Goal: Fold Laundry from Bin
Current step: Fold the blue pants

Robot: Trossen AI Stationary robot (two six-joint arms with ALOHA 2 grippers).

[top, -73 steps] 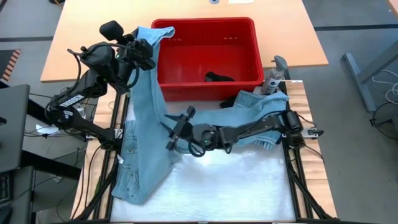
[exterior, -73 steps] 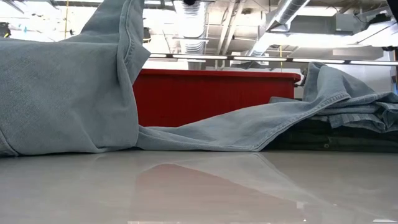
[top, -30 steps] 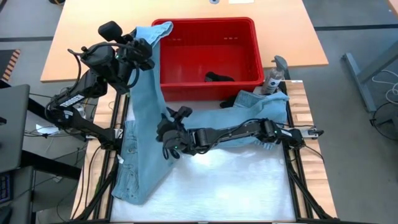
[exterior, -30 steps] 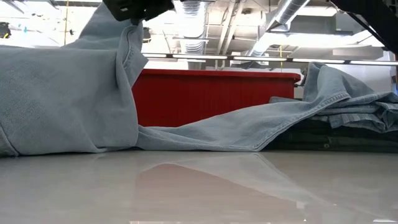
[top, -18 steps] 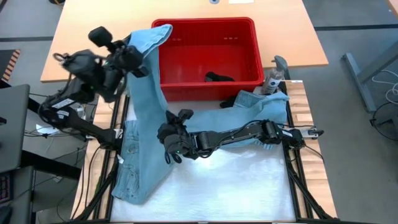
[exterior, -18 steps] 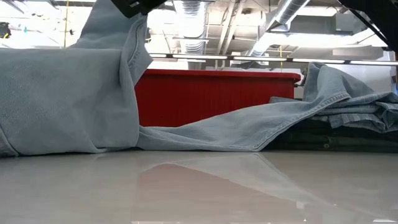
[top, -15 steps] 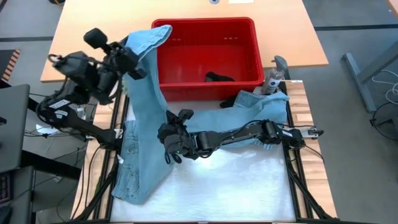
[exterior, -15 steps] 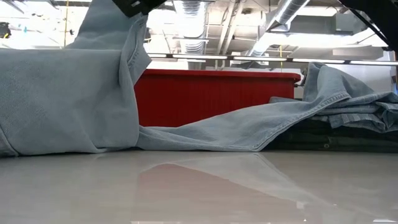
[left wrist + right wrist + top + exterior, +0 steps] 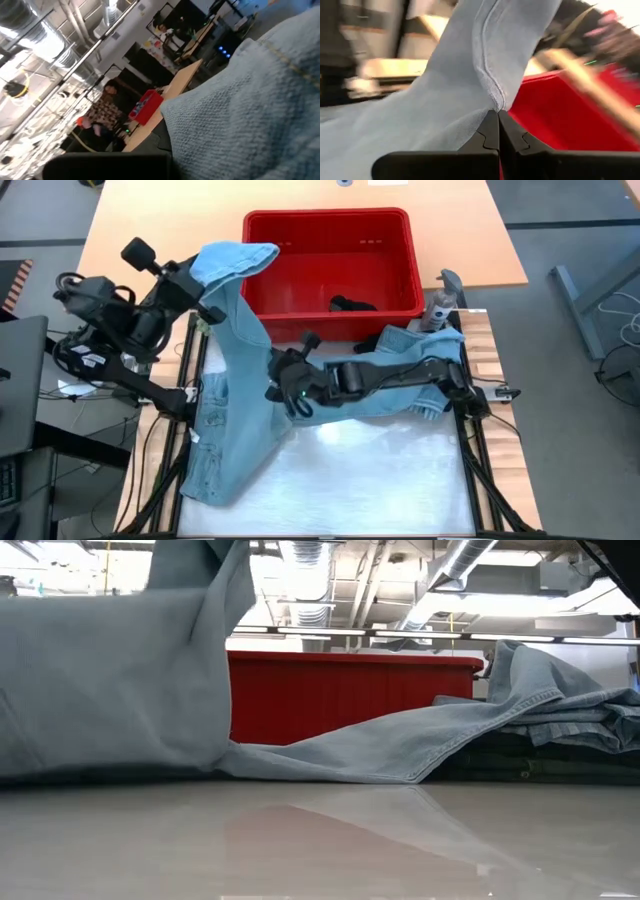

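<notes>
Left gripper [image 9: 203, 308] clamped on raised light blue jeans [image 9: 232, 395] beside the red bin [image 9: 335, 255] (dark garment inside). Right gripper [image 9: 287, 385] pinched closed on the jeans' inner seam, mid-table.

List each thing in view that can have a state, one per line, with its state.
Light blue jeans: partly lifted, one end raised at the left, the rest draped on the table.
Left gripper: jaws shut on the jeans' raised end.
Right gripper: jaws shut on a seam of the jeans.
Red bin: upright, nearly empty, one dark garment inside.
Folded denim pile: stacked to the right on the table.
</notes>
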